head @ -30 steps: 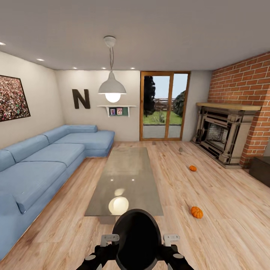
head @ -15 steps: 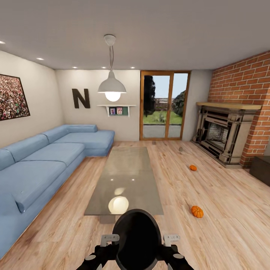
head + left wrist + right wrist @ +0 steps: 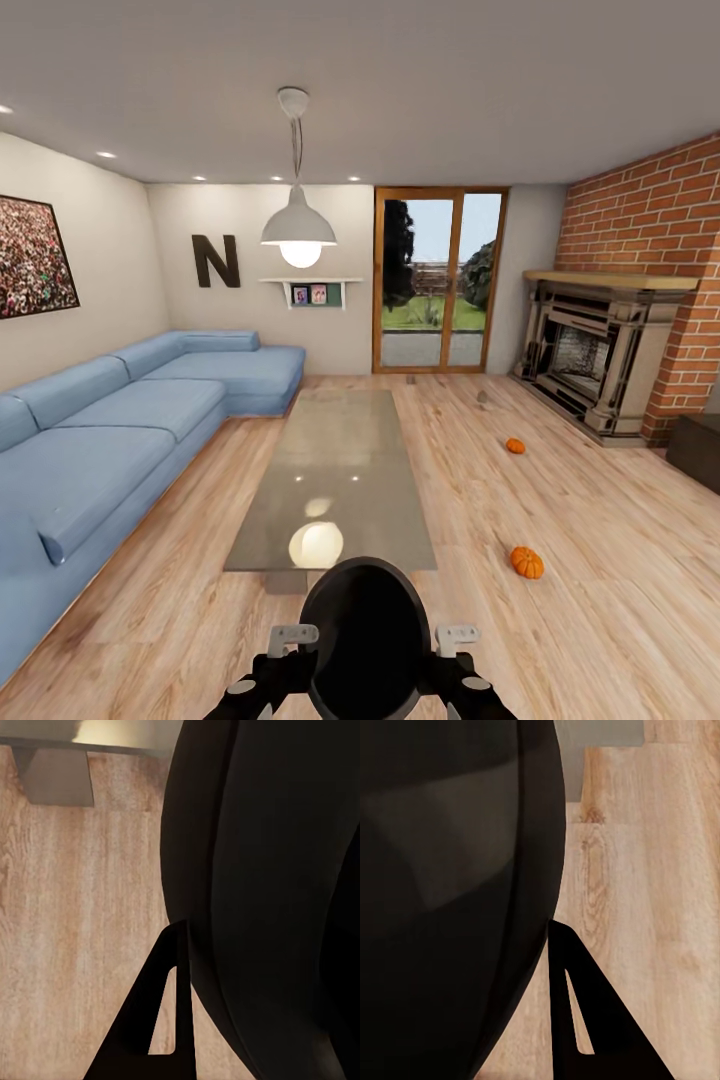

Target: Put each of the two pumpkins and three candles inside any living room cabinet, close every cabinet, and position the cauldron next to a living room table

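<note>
A single large dark capital letter "N" (image 3: 216, 261) hangs on the pale far wall (image 3: 250, 215), above the blue sofa (image 3: 150, 400) and beside the small wall shelf (image 3: 311, 284). No other lettering, brand or number is legible.

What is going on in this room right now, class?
A robot holds a black cauldron between both arms, at the near end of a glass table in a living room. Its left gripper and right gripper sit against the cauldron's sides. Two pumpkins lie on the wood floor to the right, towards the fireplace.
</note>
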Robot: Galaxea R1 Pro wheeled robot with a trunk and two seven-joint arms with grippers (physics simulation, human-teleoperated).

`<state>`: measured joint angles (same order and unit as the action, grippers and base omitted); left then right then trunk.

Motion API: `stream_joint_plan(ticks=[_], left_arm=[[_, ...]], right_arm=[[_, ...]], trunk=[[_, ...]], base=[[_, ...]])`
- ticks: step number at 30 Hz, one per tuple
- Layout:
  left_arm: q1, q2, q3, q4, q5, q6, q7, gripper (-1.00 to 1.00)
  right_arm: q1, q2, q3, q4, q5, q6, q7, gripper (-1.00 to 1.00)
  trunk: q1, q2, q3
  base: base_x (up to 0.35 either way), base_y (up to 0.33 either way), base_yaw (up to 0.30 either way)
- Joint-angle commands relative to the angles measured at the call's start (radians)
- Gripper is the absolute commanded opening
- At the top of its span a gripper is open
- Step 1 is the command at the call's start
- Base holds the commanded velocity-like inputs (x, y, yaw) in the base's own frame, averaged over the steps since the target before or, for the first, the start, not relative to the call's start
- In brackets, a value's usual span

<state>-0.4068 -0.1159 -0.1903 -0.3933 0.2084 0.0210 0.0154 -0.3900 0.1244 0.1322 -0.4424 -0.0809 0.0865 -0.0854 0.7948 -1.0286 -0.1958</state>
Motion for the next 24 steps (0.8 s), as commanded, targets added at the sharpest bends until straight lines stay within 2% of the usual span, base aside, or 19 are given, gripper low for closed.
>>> stream_joint_plan(ticks=[1,24], left_arm=[[0.000,0.000,-0.030,-0.004,0.015,-0.015,-0.005,-1.00],[0.000,-0.001,-0.031,-0.004,0.012,-0.015,-0.005,-1.00]], right_arm=[[-0.002,0.009,0.003,-0.001,-0.089,0.006,0.004,-1.00],[-0.002,0.010,0.003,-0.001,-0.089,0.006,0.004,-1.00]], trunk=[[0.004,-0.008,-0.004],[0.092,-0.169,-0.076]], base=[[0.000,0.000,0.000],[0.000,0.000,0.000]])
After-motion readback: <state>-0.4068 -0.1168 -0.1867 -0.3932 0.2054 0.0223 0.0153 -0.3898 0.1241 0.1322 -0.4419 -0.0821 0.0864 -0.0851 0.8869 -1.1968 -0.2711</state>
